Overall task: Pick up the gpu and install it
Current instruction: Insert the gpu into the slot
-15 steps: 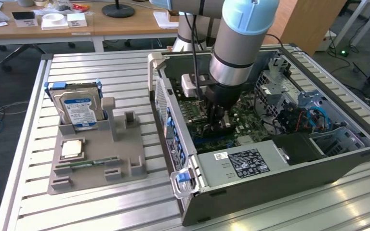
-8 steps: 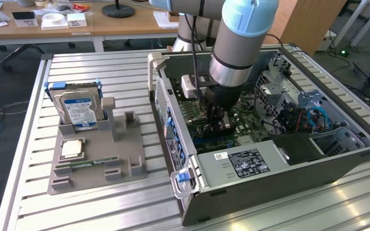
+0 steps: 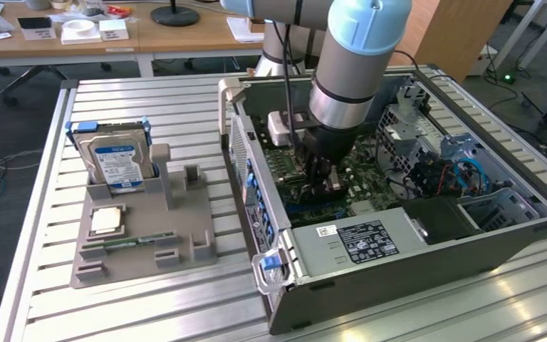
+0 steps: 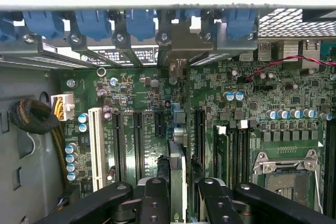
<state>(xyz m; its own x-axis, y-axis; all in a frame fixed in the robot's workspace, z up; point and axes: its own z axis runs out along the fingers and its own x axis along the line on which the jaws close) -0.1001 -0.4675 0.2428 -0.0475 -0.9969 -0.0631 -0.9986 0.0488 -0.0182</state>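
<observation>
My gripper (image 3: 322,187) reaches down inside the open computer case (image 3: 283,285), just above the green motherboard (image 4: 131,98). In the wrist view its two black fingers (image 4: 153,200) press on a thin card seen edge-on, the gpu (image 4: 177,174). The card stands upright in line with the black expansion slots (image 4: 137,145), and its metal bracket (image 4: 181,40) lies against the case's rear slot openings. Its lower edge looks at or in a slot, but how deep it sits is hidden. The gripper is shut on the gpu.
A grey parts tray (image 3: 197,214) at the exterior view's left holds a silver hard drive (image 3: 117,160), a processor chip (image 3: 107,221) and a green memory stick (image 3: 126,242). Inside the case are a white slot (image 4: 96,148), the processor socket (image 4: 286,174) and cables (image 4: 34,116).
</observation>
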